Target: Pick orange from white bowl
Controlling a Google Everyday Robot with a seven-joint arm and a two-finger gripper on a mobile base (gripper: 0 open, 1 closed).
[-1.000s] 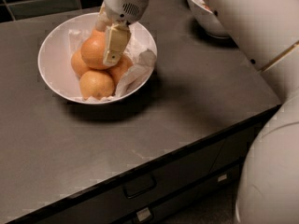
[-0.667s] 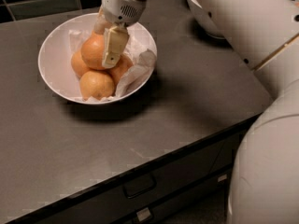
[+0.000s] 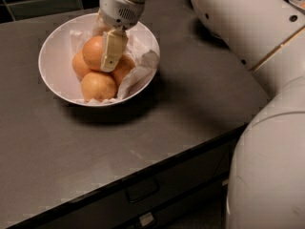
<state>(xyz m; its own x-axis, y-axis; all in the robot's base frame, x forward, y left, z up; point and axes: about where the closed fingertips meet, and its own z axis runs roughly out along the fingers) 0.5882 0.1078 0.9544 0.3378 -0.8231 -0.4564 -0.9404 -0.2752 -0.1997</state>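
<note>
The white bowl [image 3: 52, 56] stands on the dark counter at the upper left, lined with crumpled white paper. It holds several oranges in a pile. The orange [image 3: 92, 51] lies on top of the pile. My gripper [image 3: 99, 51] reaches down into the bowl from above and straddles this orange. One cream finger [image 3: 113, 49] lies against the orange's right side; the other finger is mostly hidden behind the fruit. The orange still rests on the pile.
Other oranges lie at the bowl's front [image 3: 97, 86], left [image 3: 77, 66] and right [image 3: 124, 68]. My white arm [image 3: 248, 27] crosses the upper right and its base [image 3: 267, 171] fills the lower right. The counter [image 3: 181, 109] ends at a front edge above drawers [image 3: 143, 190].
The near finger has closed in slightly leftward against the top orange. The arm's upper part has shifted and now covers the second bowl at the back right.
</note>
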